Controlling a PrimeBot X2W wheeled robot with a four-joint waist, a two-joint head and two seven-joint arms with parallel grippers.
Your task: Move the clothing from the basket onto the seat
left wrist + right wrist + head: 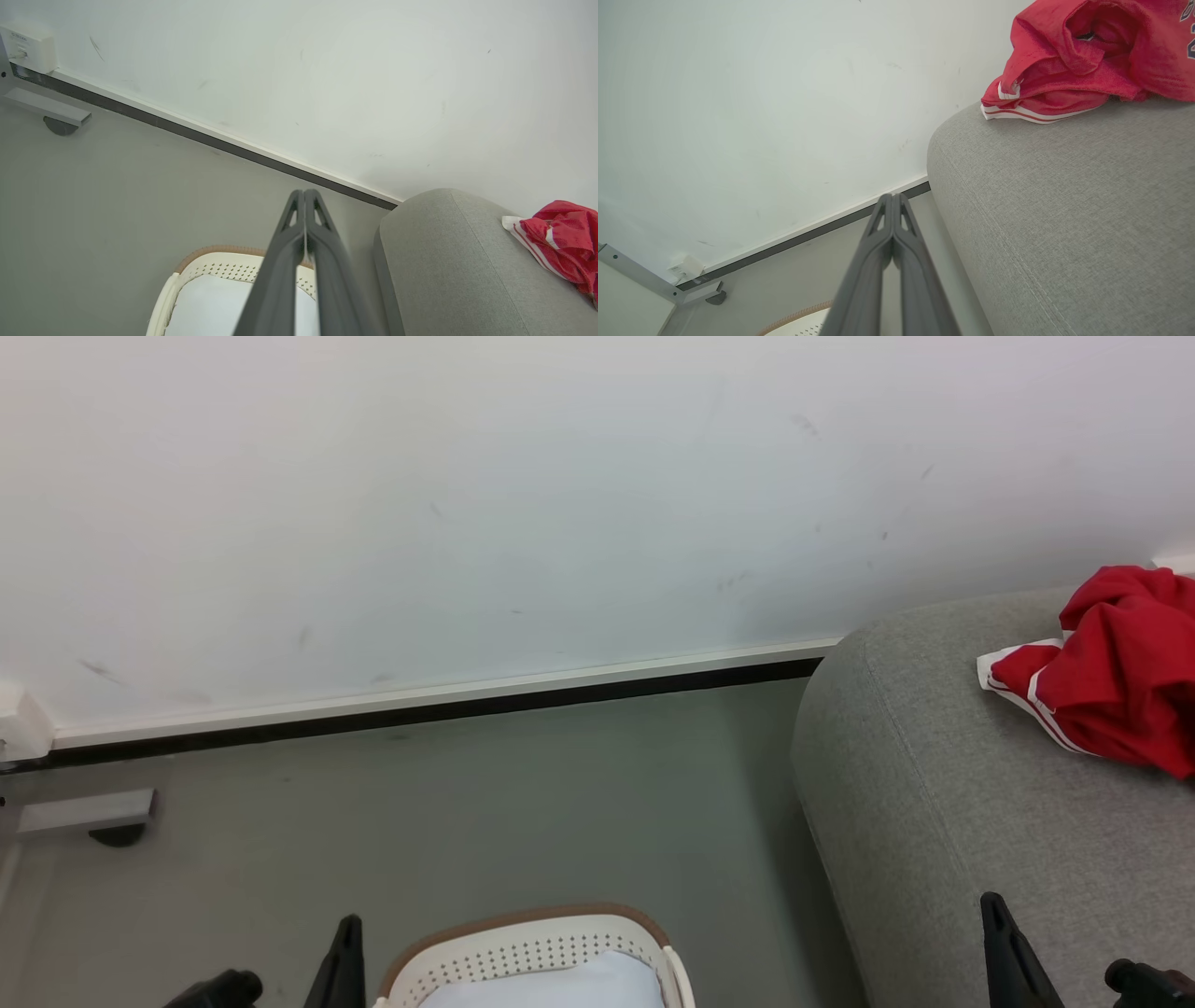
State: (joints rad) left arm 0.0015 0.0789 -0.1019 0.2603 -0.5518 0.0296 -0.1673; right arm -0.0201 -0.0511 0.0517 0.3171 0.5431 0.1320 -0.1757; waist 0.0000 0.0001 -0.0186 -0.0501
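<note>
Lying on seat (934,803), clothing (1120,672) well beyond closed jaws

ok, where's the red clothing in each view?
Head view: clothing at the right edge, on the seat.
Left wrist view: clothing at the lower right edge, on the seat.
Right wrist view: clothing at top right, on the seat.
Shared landmark: dark skirting strip ending at the seat's rounded corner.
</note>
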